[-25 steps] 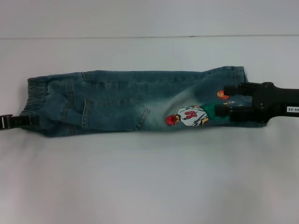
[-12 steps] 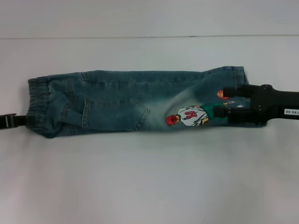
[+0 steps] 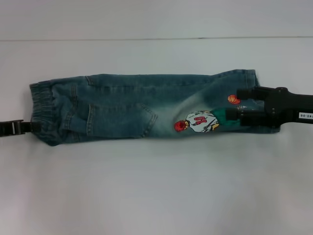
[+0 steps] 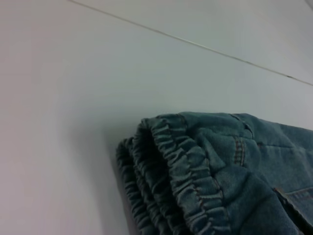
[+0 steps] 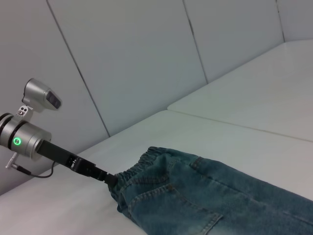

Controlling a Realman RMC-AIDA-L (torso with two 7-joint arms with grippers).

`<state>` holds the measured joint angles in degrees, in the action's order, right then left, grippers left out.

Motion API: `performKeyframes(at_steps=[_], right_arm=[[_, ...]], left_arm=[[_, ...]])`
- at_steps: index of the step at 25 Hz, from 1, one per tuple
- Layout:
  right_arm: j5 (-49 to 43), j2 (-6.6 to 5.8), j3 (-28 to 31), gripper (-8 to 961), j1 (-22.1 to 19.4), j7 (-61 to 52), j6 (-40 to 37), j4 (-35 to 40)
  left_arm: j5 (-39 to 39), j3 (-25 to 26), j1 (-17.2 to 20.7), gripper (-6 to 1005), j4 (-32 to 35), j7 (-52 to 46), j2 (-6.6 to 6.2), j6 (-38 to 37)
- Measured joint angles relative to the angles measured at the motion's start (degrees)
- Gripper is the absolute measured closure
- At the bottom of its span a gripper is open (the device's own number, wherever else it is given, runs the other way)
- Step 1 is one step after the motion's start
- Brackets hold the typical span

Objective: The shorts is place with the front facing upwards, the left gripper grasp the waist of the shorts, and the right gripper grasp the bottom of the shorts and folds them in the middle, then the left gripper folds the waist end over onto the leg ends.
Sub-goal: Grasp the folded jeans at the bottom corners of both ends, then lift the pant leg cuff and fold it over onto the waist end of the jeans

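The blue denim shorts (image 3: 137,107) lie folded lengthwise on the white table (image 3: 156,186). Their elastic waist (image 3: 41,105) is at the left and the leg ends (image 3: 247,78) at the right. A cartoon patch (image 3: 198,121) shows near the leg ends. My left gripper (image 3: 34,127) is at the waist's lower corner, shut on the waistband. The right wrist view shows the same left gripper (image 5: 110,178) biting into the fabric. My right gripper (image 3: 234,103) lies over the leg ends with its fingers spread open. The left wrist view shows the stacked waistband layers (image 4: 176,176).
A seam line (image 3: 156,39) runs across the table behind the shorts. White wall panels (image 5: 146,63) stand beyond the table. The left arm's silver wrist (image 5: 24,137) with a green light hovers off the waist end.
The left gripper has nudged slightly inward at the waist corner, and the waistband shifted a little with it. The right gripper has drawn back slightly toward the right.
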<state>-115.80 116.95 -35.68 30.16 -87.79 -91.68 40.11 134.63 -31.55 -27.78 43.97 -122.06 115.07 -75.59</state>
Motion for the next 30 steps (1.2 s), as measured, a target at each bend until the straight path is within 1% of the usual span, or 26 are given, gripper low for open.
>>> performKeyframes(at_steps=[4,7,10,11,12,15,18,19,22,26,27,30], right_arm=[[-0.04,0.15,0.0,39,0.02,0.03,0.16,-0.03],[0.08,0.33,0.0,38,-0.03,0.07,0.64,-0.18],[0.17,0.72,0.06,47,0.0,1.0,1.41,-1.01],[0.2,0.89,0.16,51,0.04,1.51,1.72,-1.48],[0.25,1.04,0.33,54,0.13,1.93,2.18,-1.99],[0.38,1.52,0.84,63,0.48,2.48,4.38,-3.69],[1.97,2.23,1.72,179,0.63,3.5,8.2,-5.75],[3.73,2.44,2.03,218,0.51,4.32,9.7,-6.93],[10.79,2.58,2.35,329,-0.01,8.5,13.27,-11.74],[24.46,2.74,2.6,474,0.07,20.56,18.9,-23.15],[28.19,2.95,2.61,523,0.59,23.77,20.14,-26.82],[34.48,3.38,2.78,669,2.91,30.88,21.86,-34.63]], left_arm=[[-0.08,0.05,-0.07,931,0.1,0.58,0.06,-0.69],[-1.1,0.35,-0.08,937,1.11,0.79,0.03,-2.55],[-4.36,0.54,0.02,938,2.72,1.27,-0.32,-5.79],[-4.36,0.54,0.02,938,2.72,1.27,-0.32,-5.79],[-7.0,0.59,0.05,938,3.88,1.47,-0.49,-8.22],[-10.13,0.62,-0.56,939,5.75,1.47,-0.67,-11.12],[-11.38,0.62,-1.99,940,6.64,1.3,-0.69,-12.83],[-11.59,0.61,-2.46,940,6.71,1.23,-0.7,-13.21],[-12.24,0.61,-4.13,941,6.77,1.02,-0.71,-14.25],[-14.46,0.61,-6.25,940,6.8,0.92,-0.73,-15.07],[-15.08,0.61,-6.75,940,6.83,0.9,-0.74,-15.18],[-17.78,0.61,-8.43,939,6.87,0.78,-0.73,-15.45]])
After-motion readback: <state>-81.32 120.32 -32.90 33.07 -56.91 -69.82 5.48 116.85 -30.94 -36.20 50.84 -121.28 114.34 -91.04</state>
